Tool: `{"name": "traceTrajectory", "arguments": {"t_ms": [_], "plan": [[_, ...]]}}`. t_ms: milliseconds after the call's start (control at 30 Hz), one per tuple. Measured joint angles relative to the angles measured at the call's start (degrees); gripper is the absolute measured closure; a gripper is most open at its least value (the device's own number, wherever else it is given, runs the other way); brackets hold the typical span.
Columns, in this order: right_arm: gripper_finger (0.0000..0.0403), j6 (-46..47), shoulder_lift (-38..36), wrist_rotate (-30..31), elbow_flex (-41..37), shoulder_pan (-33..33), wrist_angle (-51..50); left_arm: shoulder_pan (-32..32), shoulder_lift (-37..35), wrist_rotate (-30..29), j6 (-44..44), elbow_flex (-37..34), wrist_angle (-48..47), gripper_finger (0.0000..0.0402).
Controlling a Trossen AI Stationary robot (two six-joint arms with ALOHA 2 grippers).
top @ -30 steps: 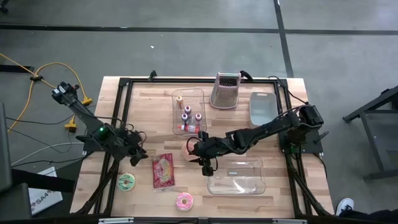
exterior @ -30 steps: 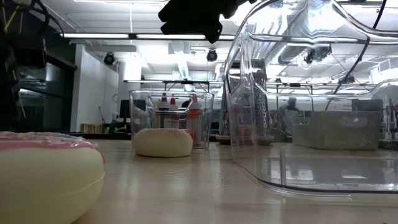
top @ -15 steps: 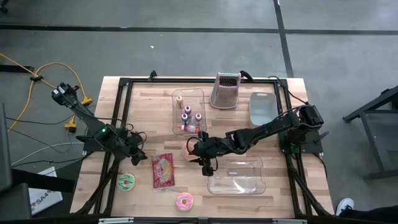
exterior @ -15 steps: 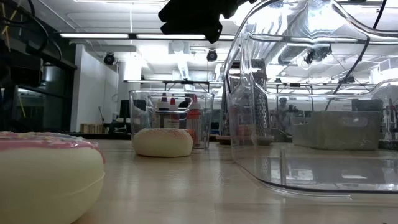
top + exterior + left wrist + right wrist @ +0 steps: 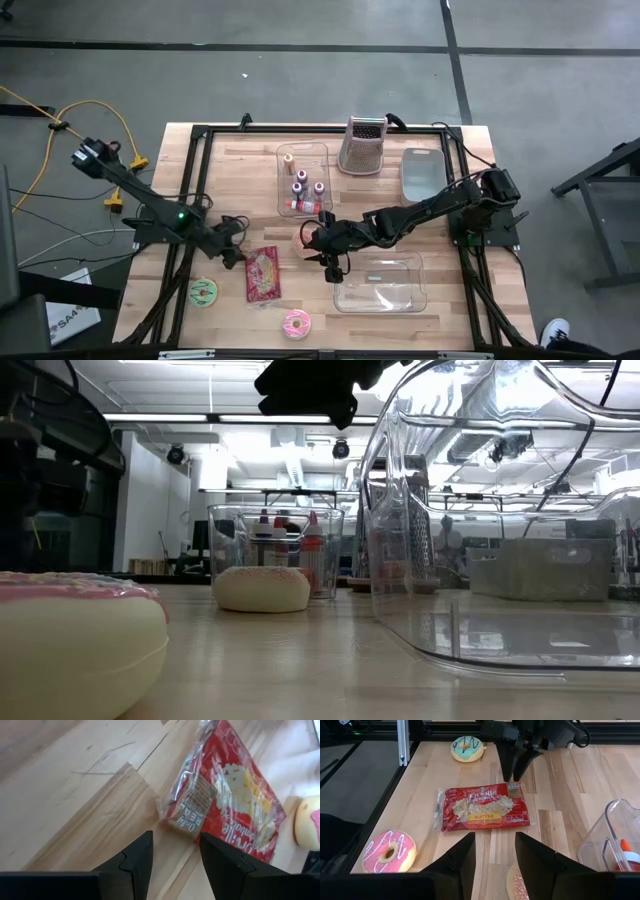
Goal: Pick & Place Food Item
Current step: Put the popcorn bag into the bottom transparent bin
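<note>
Well, three doughnuts are lying about one red popcorn packet, crinkled and shiny; left gripper and right gripper are both hovering spread, empty.

This is a robotics lab or workshop in an industrial hall. From above, a butcher-block desk framed in black metal rails stands on a bare grey concrete floor marked with dark lines, and a yellow cable loops across that floor beside it. Two dark robot arms are bolted at the desk's sides. Looking level across the desk, the room behind has a high white ceiling with long strip lights, exposed ducts and pipework, and more benches and equipment farther back. The props are toy-like test items, such as a foam pink doughnut and a metal grater.
</note>
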Motion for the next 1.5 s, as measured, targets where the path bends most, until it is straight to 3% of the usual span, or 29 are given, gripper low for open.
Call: {"name": "traceTrajectory", "arguments": {"t_ms": [467,967,1500], "plan": [[0.0277,0.0,0.0,0.0,0.0,0.0,0.0,4.3,6.0,4.6,2.9,0.0,8.5,0.0246],[0.0277,0.0,0.0,0.0,0.0,0.0,0.0,4.6,9.0,4.5,3.8,0.0,12.5,0.0246],[0.0277,0.0,0.0,0.0,0.0,0.0,0.0,4.6,17.9,4.5,5.0,-0.4,23.8,0.0246]]}}
